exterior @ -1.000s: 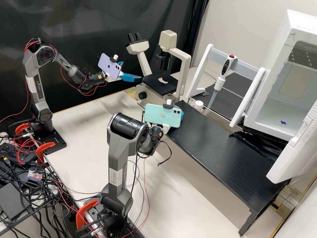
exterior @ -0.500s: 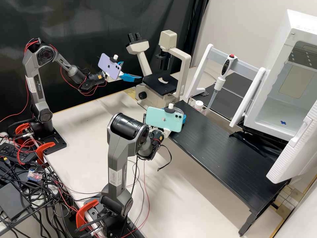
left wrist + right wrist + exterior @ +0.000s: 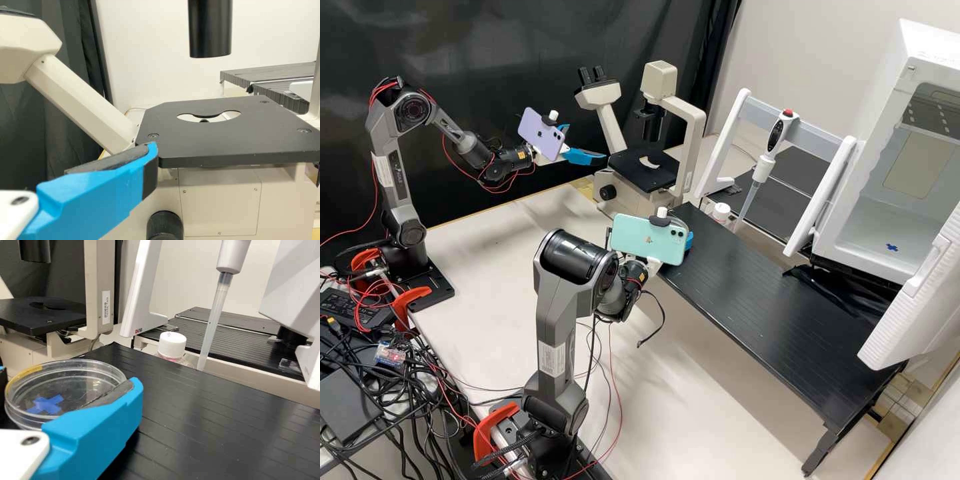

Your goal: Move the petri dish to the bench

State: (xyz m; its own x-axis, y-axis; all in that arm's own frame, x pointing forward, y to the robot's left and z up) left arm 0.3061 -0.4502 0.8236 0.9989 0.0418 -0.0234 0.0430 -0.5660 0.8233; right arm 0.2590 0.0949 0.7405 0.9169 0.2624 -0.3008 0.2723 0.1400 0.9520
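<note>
With its arm [image 3: 555, 307] bent, the right gripper [image 3: 689, 241] is clamped on a round, clear petri dish [image 3: 72, 382], the left gripper [image 3: 587, 141] spread apart.

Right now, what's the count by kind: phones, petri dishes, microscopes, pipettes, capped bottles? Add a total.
Phones: 2 (lilac phone, mint phone)
Petri dish: 1
Microscope: 1
Pipette: 1
White-capped bottle: 1
Total: 6
</note>
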